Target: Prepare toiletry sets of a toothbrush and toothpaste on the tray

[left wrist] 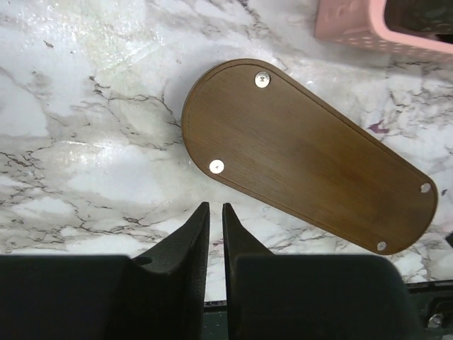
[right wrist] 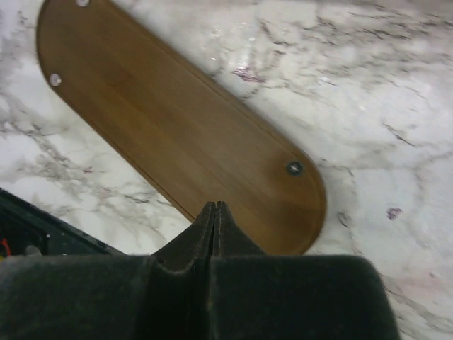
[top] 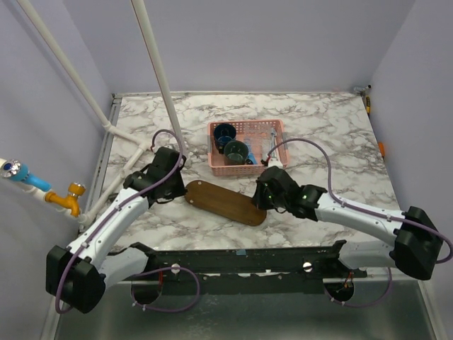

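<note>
The dark brown oval tray (top: 223,202) lies slantwise on the marble table, bare, with small round pads showing at its ends. It also shows in the left wrist view (left wrist: 304,156) and the right wrist view (right wrist: 177,120). My left gripper (top: 178,187) (left wrist: 216,207) is empty, jaws together with only a thin slit, just off the tray's left end. My right gripper (top: 260,200) (right wrist: 214,204) is shut and empty over the tray's right end. Slim white toothbrushes (top: 271,144) and a bit of blue tube stand in the right part of the pink basket.
The pink perforated basket (top: 241,169) stands behind the tray and holds two dark cups (top: 224,132) (top: 236,151); its corner shows in the left wrist view (left wrist: 368,25). White pipes (top: 124,138) cross the left side. A black rail (top: 241,258) runs along the near edge.
</note>
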Motion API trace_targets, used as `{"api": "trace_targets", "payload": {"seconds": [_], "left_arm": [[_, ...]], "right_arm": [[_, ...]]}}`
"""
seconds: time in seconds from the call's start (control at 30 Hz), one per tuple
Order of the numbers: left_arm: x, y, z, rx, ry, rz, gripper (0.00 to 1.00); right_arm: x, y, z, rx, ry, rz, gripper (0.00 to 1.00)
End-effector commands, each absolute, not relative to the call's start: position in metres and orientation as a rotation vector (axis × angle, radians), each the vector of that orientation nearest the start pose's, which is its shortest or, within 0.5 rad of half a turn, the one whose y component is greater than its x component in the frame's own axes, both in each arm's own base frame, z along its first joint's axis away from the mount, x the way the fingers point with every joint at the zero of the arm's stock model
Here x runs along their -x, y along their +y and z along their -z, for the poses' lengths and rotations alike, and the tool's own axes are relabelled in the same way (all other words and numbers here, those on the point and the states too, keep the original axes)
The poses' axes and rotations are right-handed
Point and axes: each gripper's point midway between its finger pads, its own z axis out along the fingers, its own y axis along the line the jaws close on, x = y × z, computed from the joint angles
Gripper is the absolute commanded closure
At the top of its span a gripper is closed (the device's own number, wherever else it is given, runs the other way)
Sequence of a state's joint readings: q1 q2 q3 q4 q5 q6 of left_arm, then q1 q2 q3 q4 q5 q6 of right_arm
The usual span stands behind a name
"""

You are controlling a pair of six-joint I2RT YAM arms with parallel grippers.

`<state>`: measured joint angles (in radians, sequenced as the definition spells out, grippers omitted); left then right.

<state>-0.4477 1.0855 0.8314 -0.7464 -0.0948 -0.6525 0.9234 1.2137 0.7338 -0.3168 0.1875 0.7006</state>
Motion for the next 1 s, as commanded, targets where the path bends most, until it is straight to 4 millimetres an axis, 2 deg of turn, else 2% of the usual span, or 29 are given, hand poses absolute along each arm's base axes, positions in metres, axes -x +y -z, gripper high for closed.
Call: {"api": "trace_targets", "payload": {"seconds": [0.0, 0.13, 0.33, 0.5, 0.8, 0.97], "left_arm": [[-0.224, -0.123, -0.138, 0.263, 2.498, 0.375, 0.86], [-0.22, -0.121, -0.159, 0.245, 2.409, 0.43, 0.78], [-0.211, -0.118, -0.187, 0.214, 2.297, 0.496, 0.67], [-0.201, -0.118, -0.208, 0.168, 2.223, 0.553, 0.63], [-0.175, -0.124, -0.246, 0.012, 2.097, 0.681, 0.55], [-0.16, -0.12, -0.262, -0.071, 2.031, 0.697, 0.48]], "right_arm": [[-0.199, 0.309, -0.118, 0.288, 2.389, -0.79, 0.99], [-0.206, 0.349, -0.129, 0.327, 2.362, -0.832, 0.95], [-0.222, 0.401, -0.132, 0.362, 2.337, -0.867, 0.95], [-0.239, 0.44, -0.125, 0.415, 2.326, -0.874, 0.96], [-0.276, 0.494, -0.105, 0.466, 2.284, -0.841, 0.97], [-0.301, 0.509, -0.091, 0.466, 2.277, -0.738, 0.99]]}}
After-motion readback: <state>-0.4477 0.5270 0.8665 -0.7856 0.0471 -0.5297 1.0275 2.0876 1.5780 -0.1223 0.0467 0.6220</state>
